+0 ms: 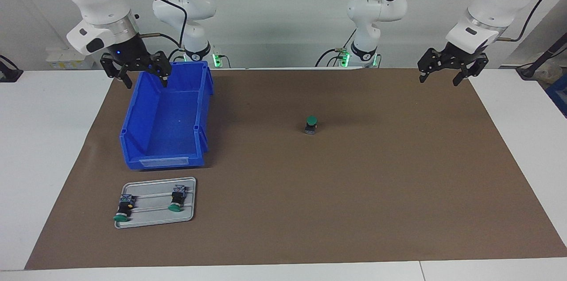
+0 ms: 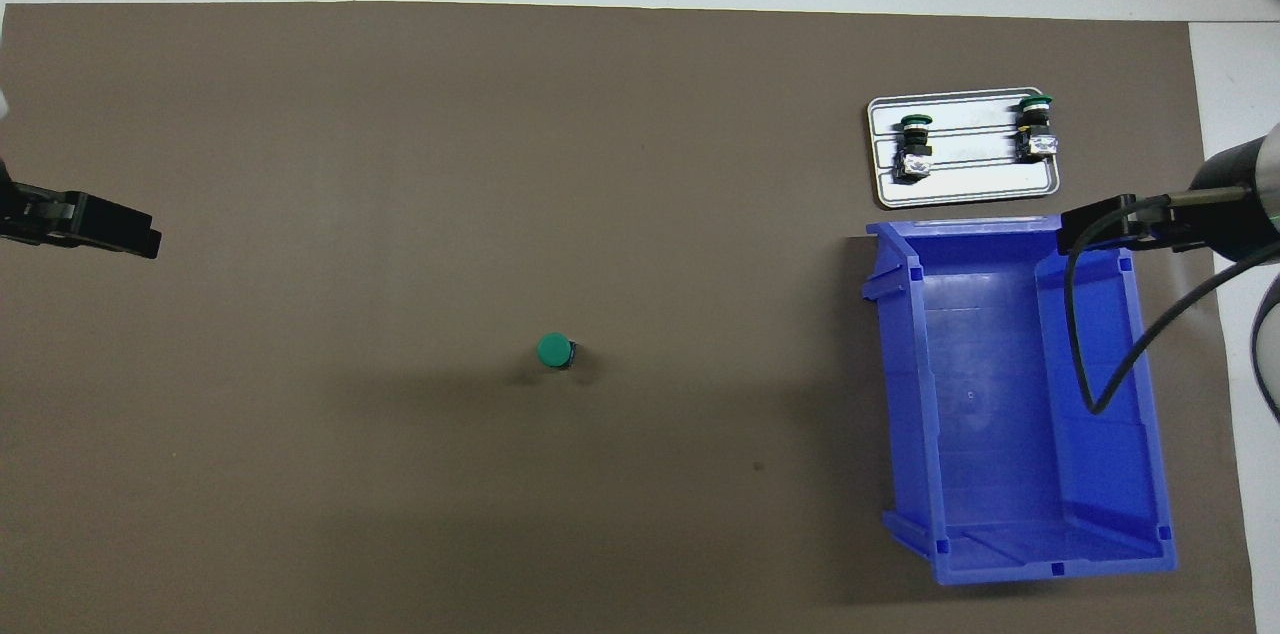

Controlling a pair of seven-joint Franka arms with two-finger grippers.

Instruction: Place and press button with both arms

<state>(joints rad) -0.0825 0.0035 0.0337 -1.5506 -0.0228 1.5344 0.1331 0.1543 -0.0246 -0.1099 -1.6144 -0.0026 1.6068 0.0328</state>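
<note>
Facing view, brown mat on white table, pale wall

Table – mat, bin, tray, button.

Bright, even light falls from above; both views are sharp. Soft, faint shadows spread on the brown mat around the button and beside the blue bin. No glare.
</note>
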